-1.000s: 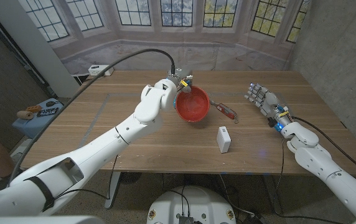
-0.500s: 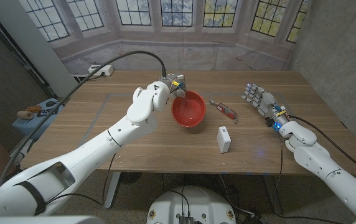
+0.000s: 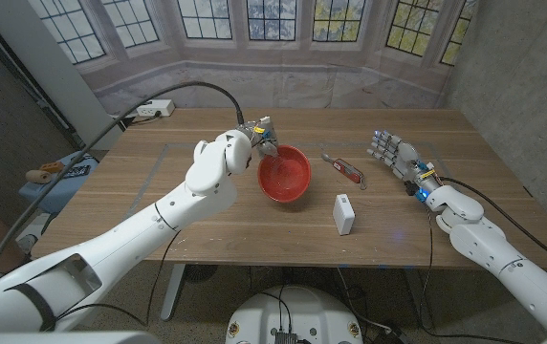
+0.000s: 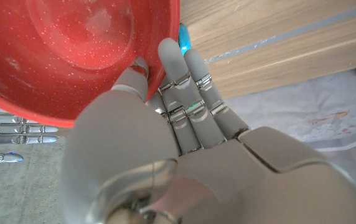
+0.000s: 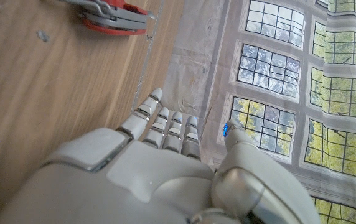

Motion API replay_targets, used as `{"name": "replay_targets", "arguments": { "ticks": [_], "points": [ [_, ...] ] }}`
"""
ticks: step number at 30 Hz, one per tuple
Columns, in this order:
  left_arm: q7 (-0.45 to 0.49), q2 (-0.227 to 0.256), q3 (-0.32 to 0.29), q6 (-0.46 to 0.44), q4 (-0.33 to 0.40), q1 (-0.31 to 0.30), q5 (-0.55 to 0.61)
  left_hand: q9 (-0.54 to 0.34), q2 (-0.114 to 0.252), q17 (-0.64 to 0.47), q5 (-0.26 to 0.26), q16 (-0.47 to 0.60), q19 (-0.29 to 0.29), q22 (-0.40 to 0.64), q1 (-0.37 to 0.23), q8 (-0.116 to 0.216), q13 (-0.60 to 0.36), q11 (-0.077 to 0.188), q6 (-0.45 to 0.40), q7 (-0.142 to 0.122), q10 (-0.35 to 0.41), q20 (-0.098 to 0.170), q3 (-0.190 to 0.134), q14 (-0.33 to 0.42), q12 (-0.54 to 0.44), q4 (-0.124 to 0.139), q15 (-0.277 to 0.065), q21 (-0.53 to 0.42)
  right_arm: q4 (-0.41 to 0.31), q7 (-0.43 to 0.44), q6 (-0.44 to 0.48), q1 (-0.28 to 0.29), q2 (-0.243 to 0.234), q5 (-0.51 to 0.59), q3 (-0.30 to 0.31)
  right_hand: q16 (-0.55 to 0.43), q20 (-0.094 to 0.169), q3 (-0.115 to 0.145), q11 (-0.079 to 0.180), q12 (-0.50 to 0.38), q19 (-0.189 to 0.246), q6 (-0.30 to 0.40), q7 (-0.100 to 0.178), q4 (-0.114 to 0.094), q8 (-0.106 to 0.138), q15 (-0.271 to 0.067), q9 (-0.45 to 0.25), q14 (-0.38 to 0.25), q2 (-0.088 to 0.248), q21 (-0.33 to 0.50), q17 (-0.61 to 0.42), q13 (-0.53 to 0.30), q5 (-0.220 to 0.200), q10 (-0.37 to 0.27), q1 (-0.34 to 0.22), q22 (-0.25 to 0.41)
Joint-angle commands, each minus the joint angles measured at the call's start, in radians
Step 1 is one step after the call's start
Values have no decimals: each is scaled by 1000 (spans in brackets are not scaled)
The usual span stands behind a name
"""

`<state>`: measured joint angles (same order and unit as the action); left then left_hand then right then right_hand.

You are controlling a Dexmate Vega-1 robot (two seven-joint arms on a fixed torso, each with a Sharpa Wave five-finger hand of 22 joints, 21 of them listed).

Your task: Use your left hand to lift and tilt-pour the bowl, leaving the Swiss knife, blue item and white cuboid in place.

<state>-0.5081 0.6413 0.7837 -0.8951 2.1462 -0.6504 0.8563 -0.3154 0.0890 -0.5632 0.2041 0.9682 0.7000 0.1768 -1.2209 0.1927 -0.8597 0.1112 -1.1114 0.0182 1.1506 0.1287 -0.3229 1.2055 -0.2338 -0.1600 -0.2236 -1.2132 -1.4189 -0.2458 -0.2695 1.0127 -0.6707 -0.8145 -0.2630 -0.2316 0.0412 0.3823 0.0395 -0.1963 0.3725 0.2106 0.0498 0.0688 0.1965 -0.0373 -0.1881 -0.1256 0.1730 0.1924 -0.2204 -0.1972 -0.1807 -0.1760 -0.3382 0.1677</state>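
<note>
Left hand: my left hand grips the far-left rim of the bowl, thumb inside the rim and fingers pressed against the outer wall, as the left wrist view shows.
Bowl: the red bowl sits around the middle of the wooden table, tipped so its inside faces the camera; whether its base touches the wood I cannot tell.
Blue item: a sliver of blue peeks out past the bowl's rim beside my fingertips in the left wrist view.
White cuboid: the white block lies on the table near the front edge, to the right of the bowl and apart from it.
Swiss knife: the red pocket knife lies between the bowl and my right hand, touching neither.
Right hand: my right hand is over the right part of the table, fingers straight and close together, holding nothing.
</note>
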Motion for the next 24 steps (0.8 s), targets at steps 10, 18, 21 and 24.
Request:
{"name": "replay_targets", "arguments": {
  "ticks": [10, 18, 21, 24],
  "points": [
    [72, 100, 53, -229, 100, 9, -196, -4, -3, -7, 3, -4, -7, 3, 6, 6, -3, 33, -2, 7, 43, -1, -9, -5, 1, 0, -4, -5, 14, -21, 44, -39, 4, 15, -44, -1, 52, 3, -7, -3, 1, 4, -8, 2, 1, -32, -6, 1, -1, 2, -4, -4, 3, -3, 5, 3],
    [136, 137, 80, -302, 123, 41, -309, -6, -3, -8, 3, -5, -8, 3, 5, 5, -3, 31, 0, 9, 44, -4, -11, -7, 1, 0, -4, -5, 18, -30, 69, -59, 2, 20, -61, -1, 52, 3, -7, -3, 0, 4, -8, 2, 1, -31, -6, 1, -1, 1, -4, -4, 3, -2, 4, 3],
    [169, 148, 84, -324, 129, 48, -360, -6, -3, -8, 3, -5, -8, 3, 4, 5, -5, 32, -1, 8, 42, -4, -11, -8, 1, -1, -4, -5, 17, -33, 81, -65, 1, 20, -66, -1, 52, 3, -8, -3, 0, 4, -9, 2, 1, -32, -6, 1, -1, 1, -3, -4, 3, -1, 4, 3],
    [198, 157, 93, -353, 134, 60, -412, -7, -3, -7, 4, -7, -8, 3, 4, 4, -6, 31, 2, 9, 42, -5, -12, -10, 1, 0, -4, -5, 18, -36, 90, -71, -1, 22, -72, -1, 52, 3, -8, -3, 0, 4, -8, 2, 1, -33, -6, 1, -1, 1, -3, -4, 3, -2, 4, 3]
  ]
}}
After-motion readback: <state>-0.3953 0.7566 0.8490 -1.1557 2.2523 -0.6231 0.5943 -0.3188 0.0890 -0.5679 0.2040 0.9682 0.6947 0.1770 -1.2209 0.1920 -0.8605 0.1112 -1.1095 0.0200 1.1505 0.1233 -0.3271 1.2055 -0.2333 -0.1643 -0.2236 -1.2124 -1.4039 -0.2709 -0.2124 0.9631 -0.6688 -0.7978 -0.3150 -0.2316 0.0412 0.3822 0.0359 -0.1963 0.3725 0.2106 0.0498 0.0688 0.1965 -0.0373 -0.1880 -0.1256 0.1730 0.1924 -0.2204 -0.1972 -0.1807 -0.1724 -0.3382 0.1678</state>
